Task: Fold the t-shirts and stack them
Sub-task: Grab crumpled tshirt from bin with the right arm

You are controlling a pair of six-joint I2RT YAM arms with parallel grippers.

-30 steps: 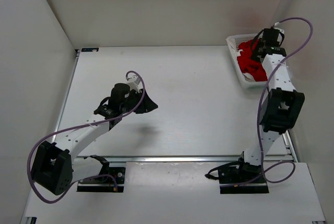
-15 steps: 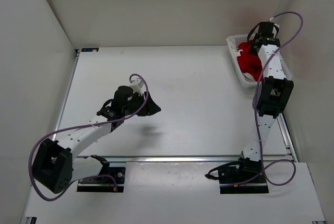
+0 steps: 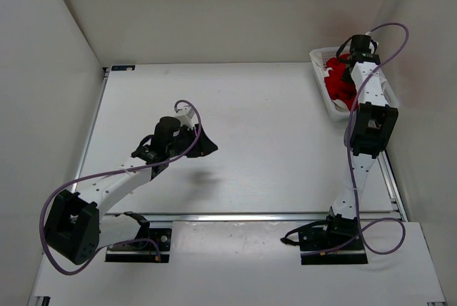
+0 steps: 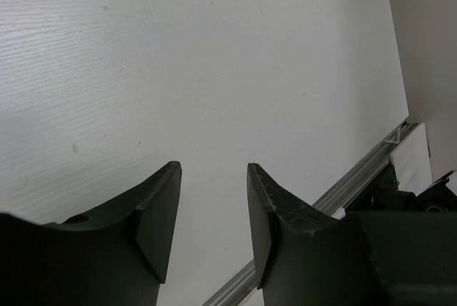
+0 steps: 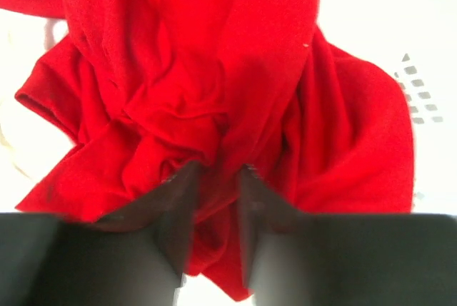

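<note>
In the basket (image 3: 315, 60) at the far right corner of the worktop (image 3: 271, 128), the right pincer (image 5: 212, 174) reaches down into the crumpled red shirt (image 5: 235, 70), its jaws drawn narrow and still closing over the red cloth, wrinkles running in toward the tips. The left pincer (image 4: 214, 170) hangs released and empty over bare worktop, well apart from the basket. The main risk, as I judge it, lies in the coming grip: it looks likely to be a thin fold near the middle of the heap, so a lift could let the cloth slide out, or bring the shirt up as a tangled bundle with no hem or shoulder to find. A pale cloth lies just beside the red one at the left of the wrist view; if it is caught in the same pinch, or clings, two garments may come out together. The light mesh basket could also drag or tip if cloth snags on its wall. No green shirt shows in any view.
</note>
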